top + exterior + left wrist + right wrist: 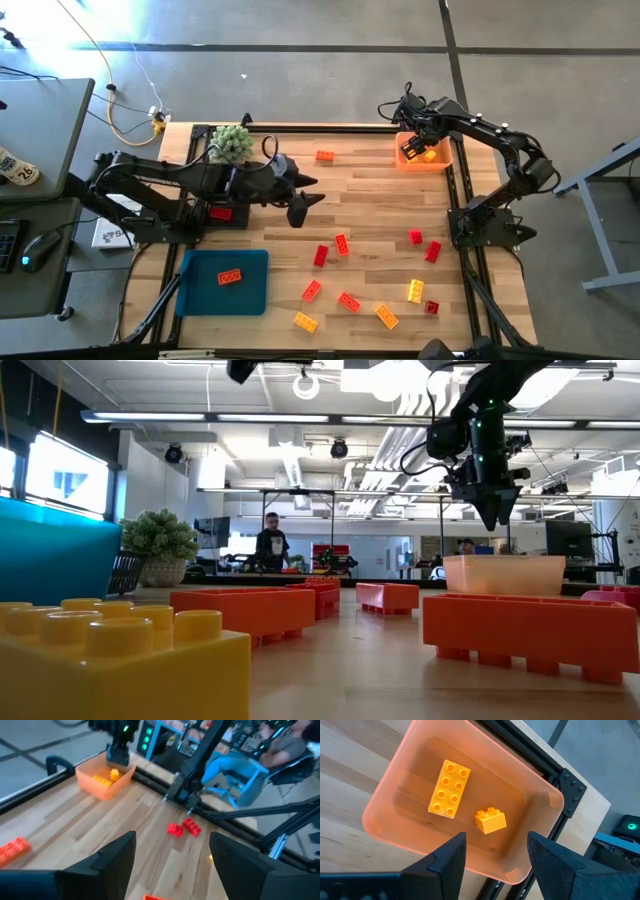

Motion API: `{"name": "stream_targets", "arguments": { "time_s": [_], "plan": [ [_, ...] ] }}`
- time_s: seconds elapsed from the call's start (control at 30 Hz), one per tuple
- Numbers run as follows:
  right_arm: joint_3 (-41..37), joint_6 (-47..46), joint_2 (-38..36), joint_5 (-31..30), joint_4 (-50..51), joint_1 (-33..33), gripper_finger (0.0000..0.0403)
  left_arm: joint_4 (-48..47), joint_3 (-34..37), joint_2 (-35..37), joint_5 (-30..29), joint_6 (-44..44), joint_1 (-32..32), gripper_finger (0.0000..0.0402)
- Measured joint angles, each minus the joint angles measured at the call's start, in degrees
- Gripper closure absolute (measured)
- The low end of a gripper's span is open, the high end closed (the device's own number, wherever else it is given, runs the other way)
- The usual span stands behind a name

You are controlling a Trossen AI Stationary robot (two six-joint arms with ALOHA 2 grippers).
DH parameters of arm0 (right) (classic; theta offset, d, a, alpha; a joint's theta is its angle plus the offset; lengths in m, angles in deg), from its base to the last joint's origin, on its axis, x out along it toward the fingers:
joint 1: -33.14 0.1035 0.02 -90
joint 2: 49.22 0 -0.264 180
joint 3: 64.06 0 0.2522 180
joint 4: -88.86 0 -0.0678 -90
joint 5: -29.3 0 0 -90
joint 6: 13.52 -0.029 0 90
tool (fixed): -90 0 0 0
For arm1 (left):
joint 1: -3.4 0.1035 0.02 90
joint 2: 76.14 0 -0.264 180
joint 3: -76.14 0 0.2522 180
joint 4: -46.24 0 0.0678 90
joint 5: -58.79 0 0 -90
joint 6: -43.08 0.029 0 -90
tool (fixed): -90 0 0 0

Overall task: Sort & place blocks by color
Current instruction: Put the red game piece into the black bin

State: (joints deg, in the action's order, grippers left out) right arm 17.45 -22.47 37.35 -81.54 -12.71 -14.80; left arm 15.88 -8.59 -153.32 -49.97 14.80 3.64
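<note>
Red and yellow studded blocks lie flat and scattered over the near half of the wooden table, among them a red one (342, 244) and a yellow one (415, 291). An orange-red block (325, 155) lies alone near the far edge. One red block (230, 276) rests in the blue tray (250, 295). Two yellow blocks (449, 788) (490, 820) lie in the orange bin (387, 827) at the far right corner. My right gripper (495, 842) hovers open above that bin, holding nothing. My left gripper (306, 201) is open and empty above the table's middle.
A green plant ball (231, 142) stands at the far left of the table. Another red block (222, 212) lies beneath the left arm. Black frame rails (455, 190) run along the table's edges. Bare wood lies between the bin and the scattered blocks. A person (269, 545) stands in the room beyond.
</note>
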Motion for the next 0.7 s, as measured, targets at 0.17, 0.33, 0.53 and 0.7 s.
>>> {"name": "stream_targets", "arguments": {
  "time_s": [0.17,0.33,0.53,0.7],
  "plan": [
    [0.00,0.00,0.00,0.04,0.17,0.00,0.0206,-0.76,-5.12,-1.34,-0.18,3.08,-0.75,0.0161],
    [0.01,-0.21,0.00,0.31,0.24,0.00,0.0206,-4.35,-12.04,-4.84,-3.00,6.88,-1.21,0.0161],
    [0.00,-1.09,0.02,0.37,0.44,-0.02,0.0206,-14.18,-15.27,-9.58,-10.64,3.62,-2.47,0.0161],
    [0.01,-1.09,0.03,0.39,0.42,0.00,0.0206,-23.45,-15.21,-13.69,-12.80,-6.38,-4.47,0.0161]
  ]
}}
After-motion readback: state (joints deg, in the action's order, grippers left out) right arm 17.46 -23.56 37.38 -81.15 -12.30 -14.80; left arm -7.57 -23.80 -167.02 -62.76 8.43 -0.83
